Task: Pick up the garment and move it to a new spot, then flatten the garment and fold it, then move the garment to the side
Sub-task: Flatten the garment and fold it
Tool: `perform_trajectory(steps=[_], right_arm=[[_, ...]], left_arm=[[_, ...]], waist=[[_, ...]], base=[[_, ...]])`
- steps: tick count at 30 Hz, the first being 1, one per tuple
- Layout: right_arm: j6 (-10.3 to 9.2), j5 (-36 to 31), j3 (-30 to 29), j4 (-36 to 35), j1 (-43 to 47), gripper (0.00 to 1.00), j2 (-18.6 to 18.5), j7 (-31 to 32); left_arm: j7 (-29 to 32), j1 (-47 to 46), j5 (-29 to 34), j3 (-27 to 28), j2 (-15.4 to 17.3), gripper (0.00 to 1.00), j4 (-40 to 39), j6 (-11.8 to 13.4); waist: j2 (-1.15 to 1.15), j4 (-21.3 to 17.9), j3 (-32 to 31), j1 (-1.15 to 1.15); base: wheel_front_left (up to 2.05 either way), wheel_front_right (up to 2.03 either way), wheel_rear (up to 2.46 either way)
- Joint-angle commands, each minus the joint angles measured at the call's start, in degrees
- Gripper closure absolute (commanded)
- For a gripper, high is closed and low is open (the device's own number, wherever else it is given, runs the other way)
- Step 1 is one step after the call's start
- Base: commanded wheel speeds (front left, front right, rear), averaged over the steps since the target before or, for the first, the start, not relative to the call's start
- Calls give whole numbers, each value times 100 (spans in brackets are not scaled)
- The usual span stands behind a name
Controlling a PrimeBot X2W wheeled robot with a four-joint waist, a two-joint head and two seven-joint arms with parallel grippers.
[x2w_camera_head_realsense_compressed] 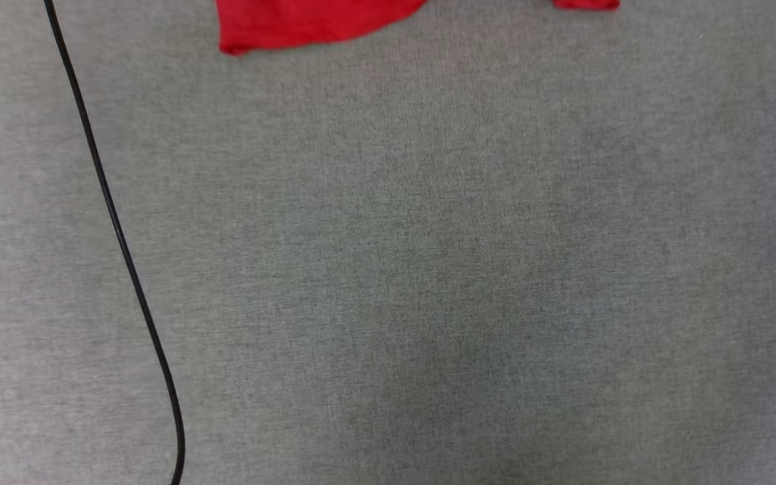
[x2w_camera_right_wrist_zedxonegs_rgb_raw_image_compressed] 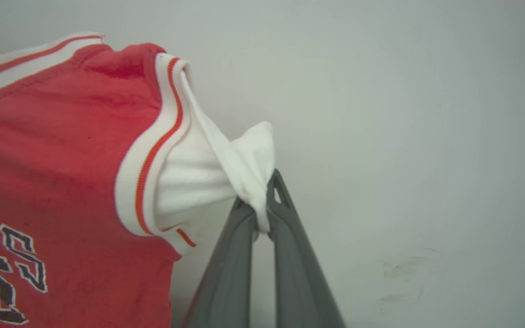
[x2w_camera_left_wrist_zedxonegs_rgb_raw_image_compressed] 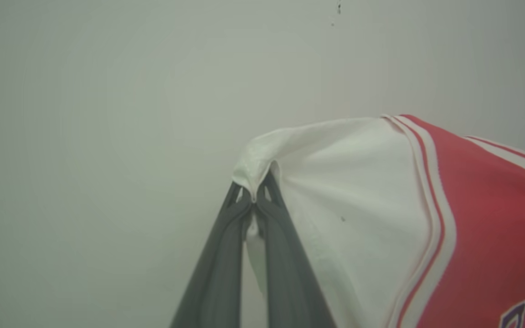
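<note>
Garment (x2w_camera_head_realsense_compressed: 294, 23), cropped at head view's top, sleeves (x2w_camera_left_wrist_zedxonegs_rgb_raw_image_compressed: 335, 182) pinched in left fingers (x2w_camera_left_wrist_zedxonegs_rgb_raw_image_compressed: 217, 264) and right fingers (x2w_camera_right_wrist_zedxonegs_rgb_raw_image_compressed: 230, 273)

A flat grey surface (x2w_camera_head_realsense_compressed: 469, 256) of fine woven, felt-like fabric spreads out below the head camera; whether it is a covered counter or a carpeted floor cannot be told. Its tone is even, shading a little darker toward the near middle. A thin black cable (x2w_camera_head_realsense_compressed: 115, 222) crosses it on the robot's left, running from the far side toward the near side and bending gently before it leaves the view. At the far side shows the lower hem of a red fabric garment (x2w_camera_head_realsense_compressed: 294, 23); whether that hem touches the surface cannot be told.
</note>
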Motion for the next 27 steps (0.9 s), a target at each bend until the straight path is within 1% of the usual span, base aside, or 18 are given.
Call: perform_trajectory(steps=[1, 3, 8, 15, 21, 24, 27], right_arm=[[-8, 15, 8, 67, -113, 100, 33, -46], [-8, 50, 71, 195, -197, 100, 108, -105], [-8, 164, 254, 617, -197, 100, 269, -335], [-8, 455, 494, 1415, 68, 100, 498, -673], [-7, 812, 738, 1951, 744, 100, 538, -1068], [-7, 1018, 848, 2093, 1249, 100, 491, -1295], [-7, 1243, 945, 2145, 1782, 100, 426, -1498]], left_arm=[[-41, -93, -31, 2, 14, 100, 101, -38], [-113, -207, -43, -2, 27, 100, 297, -121], [-355, -190, -210, 5, -73, 100, 889, -329], [-550, 120, -508, -53, -282, 100, 1685, -547], [-693, 849, -864, -134, -576, 100, 2071, -604], [-743, 1416, -1089, -259, -718, 100, 2004, -610], [-786, 2124, -1304, -294, -729, 100, 1861, -611]], waist=[[0, -38, 138, -2], [0, -71, 310, -2], [0, -93, 548, -2], [0, -81, 672, -2], [0, 55, 402, -2], [0, 127, 145, -2], [0, 187, -176, -2]], base=[[0, 0, 0], [0, 0, 0], [0, 0, 0], [0, 0, 0], [0, 0, 0], [0, 0, 0], [0, 0, 0]])
